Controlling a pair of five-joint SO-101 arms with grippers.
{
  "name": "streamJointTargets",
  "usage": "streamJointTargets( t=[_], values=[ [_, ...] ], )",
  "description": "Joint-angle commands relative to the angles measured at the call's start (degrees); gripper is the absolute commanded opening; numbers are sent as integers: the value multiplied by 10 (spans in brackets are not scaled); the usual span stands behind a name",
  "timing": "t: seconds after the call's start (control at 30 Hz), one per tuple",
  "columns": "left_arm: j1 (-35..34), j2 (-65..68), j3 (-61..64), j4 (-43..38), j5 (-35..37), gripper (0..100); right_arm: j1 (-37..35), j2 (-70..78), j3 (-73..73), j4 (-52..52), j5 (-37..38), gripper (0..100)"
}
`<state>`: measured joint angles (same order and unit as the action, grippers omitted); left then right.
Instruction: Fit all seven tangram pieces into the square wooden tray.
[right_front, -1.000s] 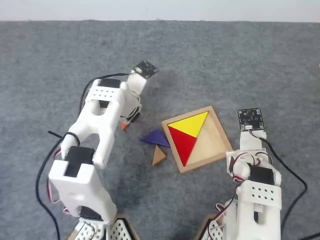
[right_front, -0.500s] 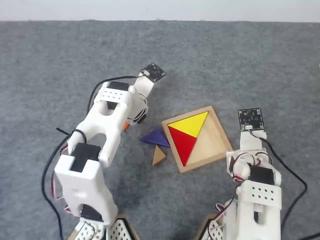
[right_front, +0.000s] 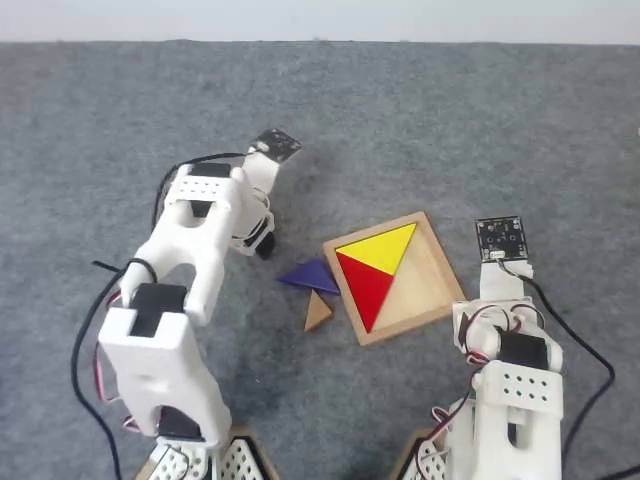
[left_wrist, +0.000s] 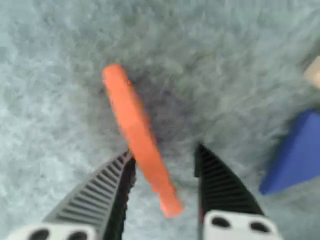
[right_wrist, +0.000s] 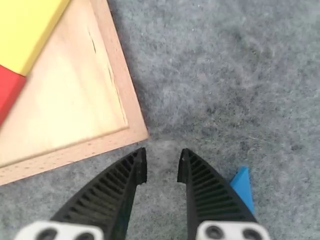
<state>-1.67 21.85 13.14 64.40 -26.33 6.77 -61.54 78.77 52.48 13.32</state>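
The square wooden tray (right_front: 437, 272) holds a yellow triangle (right_front: 384, 248) and a red triangle (right_front: 364, 286). Left of it on the carpet lie a dark blue piece (right_front: 309, 275) and a small tan triangle (right_front: 317, 312). My left gripper (left_wrist: 164, 151) is open and hangs low over the carpet left of those pieces. A thin orange piece (left_wrist: 137, 130) stands on edge between its fingers, leaning on one. The dark blue piece (left_wrist: 296, 152) lies off to one side. My right gripper (right_wrist: 161, 167) is open just off the tray's corner (right_wrist: 131, 131), nothing between its fingers.
A light blue piece (right_wrist: 243, 186) lies on the carpet right beside one right finger. Grey carpet (right_front: 480, 130) stretches bare behind the tray and to the far left. Both arm bases stand at the near edge.
The left arm swung a little right, then back left and lower, so its gripper now covers the orange piece in the high view. The right arm has not moved.
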Motion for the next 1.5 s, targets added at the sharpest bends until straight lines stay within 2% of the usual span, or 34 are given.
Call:
streamJointTargets(
  t=[0.0, 0.13, 0.33, 0.7, 0.93, 1.17, 1.47],
  values=[
    [-3, 16, -35, 27, -11, 195, -3, -15, -1, -12, 9, 113],
    [-3, 30, -65, 33, -11, 194, -3, -15, -1, -12, 9, 113],
    [-4, 28, -116, 64, -8, 103, -3, -15, -1, -12, 9, 113],
    [-10, 17, -169, 116, -12, 97, -3, -15, -2, -12, 9, 113],
    [0, 11, -158, 51, 10, 102, -3, -15, -2, -12, 9, 113],
    [23, 92, -159, 50, 8, 140, -3, -15, -2, -12, 9, 113],
    [69, 61, -109, 58, 11, 145, -3, -15, -4, -12, 9, 113]
  ],
)
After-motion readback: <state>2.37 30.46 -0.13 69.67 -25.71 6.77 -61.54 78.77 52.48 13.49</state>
